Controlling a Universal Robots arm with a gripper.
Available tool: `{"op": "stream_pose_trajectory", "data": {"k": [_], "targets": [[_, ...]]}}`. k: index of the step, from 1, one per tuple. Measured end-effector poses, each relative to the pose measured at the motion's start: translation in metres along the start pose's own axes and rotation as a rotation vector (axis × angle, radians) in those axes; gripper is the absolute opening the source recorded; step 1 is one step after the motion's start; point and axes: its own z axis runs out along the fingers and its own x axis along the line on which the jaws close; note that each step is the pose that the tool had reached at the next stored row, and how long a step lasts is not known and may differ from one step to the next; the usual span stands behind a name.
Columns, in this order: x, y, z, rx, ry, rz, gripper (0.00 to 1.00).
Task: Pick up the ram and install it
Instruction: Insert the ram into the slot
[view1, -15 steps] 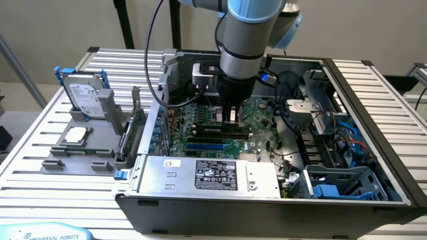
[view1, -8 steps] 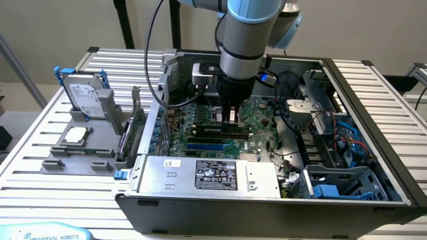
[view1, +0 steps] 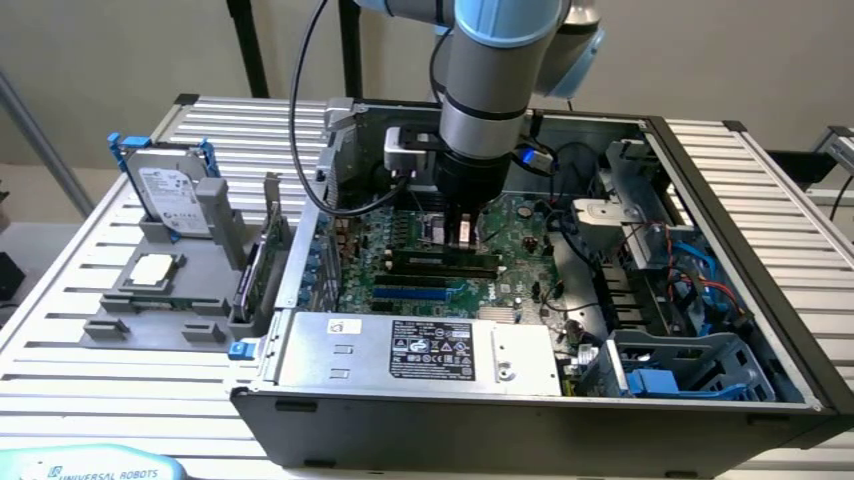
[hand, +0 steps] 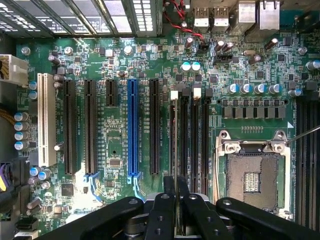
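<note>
Arm upright inside the case; gripper (hand: 175, 187) clenched on the ram (hand: 174, 135), edge-on over a motherboard (hand: 120, 150) slot.

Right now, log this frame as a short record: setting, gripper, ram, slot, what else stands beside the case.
setting: open computer case on a slatted table, motherboard exposed
gripper: gripper low over the motherboard, fingers shut on the ram
ram: the ram held edge-on, lined up along the black memory slots
slot state: cannot tell whether the ram is seated
processor socket: empty socket beside the slots
beside the case: grey holder with a hard drive, at the exterior view's left
</note>
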Motion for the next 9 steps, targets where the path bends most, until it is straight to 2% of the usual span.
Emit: {"op": "stream_pose_trajectory", "data": {"k": [9], "targets": [[0.0001,0.0016,0.001,0.003,0.0008,0.0,0.13]]}}
